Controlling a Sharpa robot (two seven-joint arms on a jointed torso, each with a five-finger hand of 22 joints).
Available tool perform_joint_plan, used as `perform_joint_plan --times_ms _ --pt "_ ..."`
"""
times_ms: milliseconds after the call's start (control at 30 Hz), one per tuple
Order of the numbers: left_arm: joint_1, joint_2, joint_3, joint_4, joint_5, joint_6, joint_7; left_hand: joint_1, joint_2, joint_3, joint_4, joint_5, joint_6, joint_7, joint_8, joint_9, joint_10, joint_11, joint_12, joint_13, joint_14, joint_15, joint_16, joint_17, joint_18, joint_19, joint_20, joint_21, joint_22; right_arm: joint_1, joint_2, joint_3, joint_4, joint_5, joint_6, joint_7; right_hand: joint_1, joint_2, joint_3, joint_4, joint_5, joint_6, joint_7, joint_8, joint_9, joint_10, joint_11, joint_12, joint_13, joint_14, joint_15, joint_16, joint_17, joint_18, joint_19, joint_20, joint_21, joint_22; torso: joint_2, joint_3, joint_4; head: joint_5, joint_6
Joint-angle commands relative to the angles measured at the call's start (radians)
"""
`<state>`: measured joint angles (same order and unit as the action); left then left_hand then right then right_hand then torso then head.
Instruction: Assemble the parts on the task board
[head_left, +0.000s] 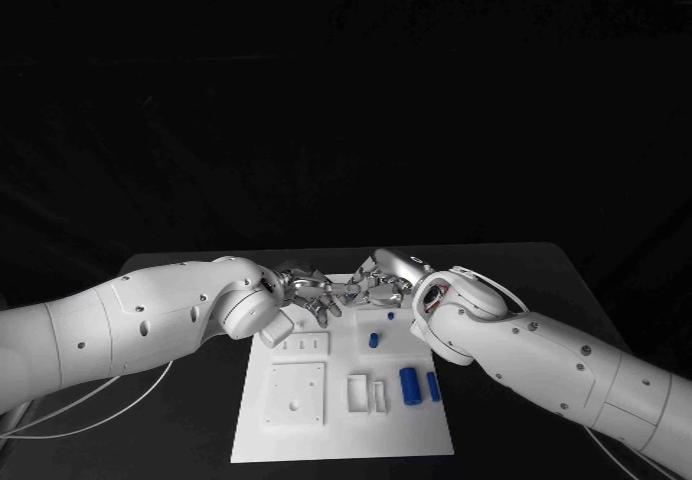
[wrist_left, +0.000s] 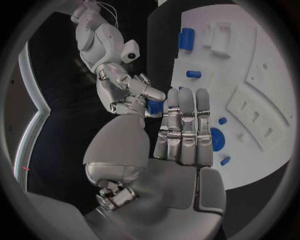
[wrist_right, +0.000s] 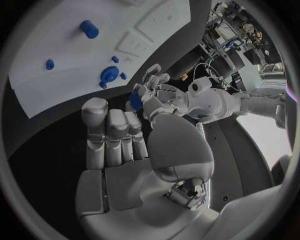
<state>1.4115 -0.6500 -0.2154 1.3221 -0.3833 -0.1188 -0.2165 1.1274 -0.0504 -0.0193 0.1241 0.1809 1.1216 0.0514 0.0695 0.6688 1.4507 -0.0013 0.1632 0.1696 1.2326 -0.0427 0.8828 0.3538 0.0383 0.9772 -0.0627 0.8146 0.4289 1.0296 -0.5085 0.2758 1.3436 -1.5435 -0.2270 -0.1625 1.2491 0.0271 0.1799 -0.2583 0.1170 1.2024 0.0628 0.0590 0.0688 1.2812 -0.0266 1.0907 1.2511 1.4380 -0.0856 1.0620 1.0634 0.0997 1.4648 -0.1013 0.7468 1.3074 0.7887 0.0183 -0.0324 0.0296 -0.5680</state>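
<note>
Head view: the white task board (head_left: 296, 425) lies nearest, flat on the black counter (head_left: 173, 440). Two blue cylinders (head_left: 410, 381) lie side by side near its right edge, and a smaller blue peg (head_left: 374, 340) stands farther back. Both arms meet over the board's far end, where the left hand (head_left: 306, 288) and the right hand (head_left: 378, 287) are close together, fingertips toward each other; what lies between them cannot be told here.

Left wrist view: the left hand (wrist_left: 181, 131) has its fingers straight and pressed side by side, with nothing in it. Just beyond its fingertips, the right hand (wrist_left: 134, 92) pinches a small blue part (wrist_left: 154, 106). On the board (wrist_left: 262, 125) lie a blue round disc (wrist_left: 216, 139), a blue cylinder (wrist_left: 185, 38), a peg (wrist_left: 193, 74) and two small blue pieces.

Right wrist view: the right hand (wrist_right: 125, 145) shows its fingers straight and together, while the left hand (wrist_right: 153, 97) beyond them appears to hold the blue part (wrist_right: 135, 100). The two wrist views disagree, so which hand grips the part cannot be told. The disc (wrist_right: 109, 75) and a cylinder (wrist_right: 89, 29) rest on the board (wrist_right: 56, 85).
</note>
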Motion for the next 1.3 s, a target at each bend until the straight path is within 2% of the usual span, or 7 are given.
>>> perform_joint_plan --times_ms 33,333,567,767,933,1300 --pt "0.000 0.003 0.000 0.002 0.000 0.012 0.000 0.000 0.010 0.002 -0.006 0.001 0.002 -0.001 -0.004 -0.001 -0.006 -0.002 -0.001 -0.001 -0.006 -0.003 -0.001 -0.001 -0.018 -0.006 -0.003 -0.003 0.001 0.000 0.002 0.000 0.005 -0.016 0.020 -0.006 0.001 0.007 0.006 0.000 0.003 0.005 0.000 0.004 0.001 0.007 0.001 0.001 0.000 0.008 -0.002 -0.006 0.001 -0.001 0.058 -0.004 0.002 0.075 0.001 0.0011 -0.0005 0.001 0.002" --pt "0.000 0.004 0.000 0.002 0.000 0.005 -0.008 0.004 0.032 -0.012 -0.024 0.007 0.002 -0.001 -0.004 -0.003 -0.007 -0.002 -0.003 -0.002 -0.006 -0.003 -0.002 -0.001 -0.018 -0.006 -0.003 -0.004 0.003 0.000 0.003 0.000 0.009 -0.023 0.032 -0.013 0.002 0.008 0.006 -0.001 0.001 0.007 -0.001 0.004 0.001 0.007 0.001 0.001 0.000 0.008 -0.002 -0.006 0.001 -0.002 0.058 -0.005 0.000 0.074 0.002 0.0015 -0.0008 0.000 0.003" --pt "0.000 0.005 0.000 0.002 0.000 -0.002 -0.008 0.021 0.076 -0.033 -0.067 0.016 0.005 -0.004 -0.004 -0.006 -0.005 -0.003 -0.005 -0.005 -0.006 -0.005 -0.001 0.000 -0.019 -0.006 -0.005 -0.005 0.006 0.000 0.004 -0.001 0.008 -0.025 0.040 -0.016 0.002 0.008 0.006 -0.001 0.001 0.007 -0.001 0.004 0.001 0.007 0.001 0.001 0.000 0.008 -0.002 -0.007 0.002 -0.002 0.058 -0.005 0.002 0.074 0.002 0.0014 -0.0007 0.000 0.002" --pt "0.000 0.005 0.000 0.002 0.000 -0.010 0.000 0.062 0.119 -0.015 -0.104 0.032 0.004 -0.009 -0.004 -0.008 -0.003 -0.006 -0.008 -0.009 -0.006 -0.006 0.000 0.001 -0.020 -0.006 -0.006 -0.004 0.007 -0.001 0.005 -0.003 0.005 -0.025 0.047 -0.018 0.002 0.008 0.006 -0.001 0.001 0.007 -0.001 0.004 0.001 0.007 0.001 0.001 0.000 0.008 -0.002 -0.007 0.002 -0.002 0.058 -0.005 0.002 0.074 0.002 0.0016 -0.0005 -0.001 0.001" --pt "0.000 0.006 0.000 0.001 -0.006 -0.007 0.006 0.106 0.147 0.010 -0.133 0.091 -0.001 -0.012 -0.004 -0.012 -0.003 -0.006 -0.019 -0.019 -0.008 -0.006 -0.004 -0.001 -0.019 -0.008 -0.006 -0.005 0.008 -0.001 0.006 -0.006 0.002 -0.026 0.049 -0.020 0.002 0.008 0.006 -0.001 0.001 0.007 -0.001 0.004 0.001 0.007 0.001 0.001 0.000 0.008 -0.002 -0.007 0.002 -0.002 0.058 -0.005 0.002 0.074 0.002 0.0018 -0.0009 -0.001 0.001" --pt "0.000 0.009 0.000 -0.001 -0.006 0.004 0.008 0.136 0.177 0.055 -0.191 0.118 -0.012 -0.011 -0.003 -0.005 0.006 -0.005 -0.035 -0.041 -0.008 -0.006 -0.008 0.001 -0.017 -0.015 -0.006 0.003 0.016 -0.001 0.008 -0.007 -0.002 -0.025 0.052 -0.023 0.000 0.010 0.004 0.002 -0.001 0.008 -0.001 0.004 0.001 0.007 0.001 0.001 0.000 0.008 -0.003 -0.009 0.000 -0.003 0.058 -0.005 0.002 0.074 0.003 0.0019 -0.0009 -0.002 0.001"
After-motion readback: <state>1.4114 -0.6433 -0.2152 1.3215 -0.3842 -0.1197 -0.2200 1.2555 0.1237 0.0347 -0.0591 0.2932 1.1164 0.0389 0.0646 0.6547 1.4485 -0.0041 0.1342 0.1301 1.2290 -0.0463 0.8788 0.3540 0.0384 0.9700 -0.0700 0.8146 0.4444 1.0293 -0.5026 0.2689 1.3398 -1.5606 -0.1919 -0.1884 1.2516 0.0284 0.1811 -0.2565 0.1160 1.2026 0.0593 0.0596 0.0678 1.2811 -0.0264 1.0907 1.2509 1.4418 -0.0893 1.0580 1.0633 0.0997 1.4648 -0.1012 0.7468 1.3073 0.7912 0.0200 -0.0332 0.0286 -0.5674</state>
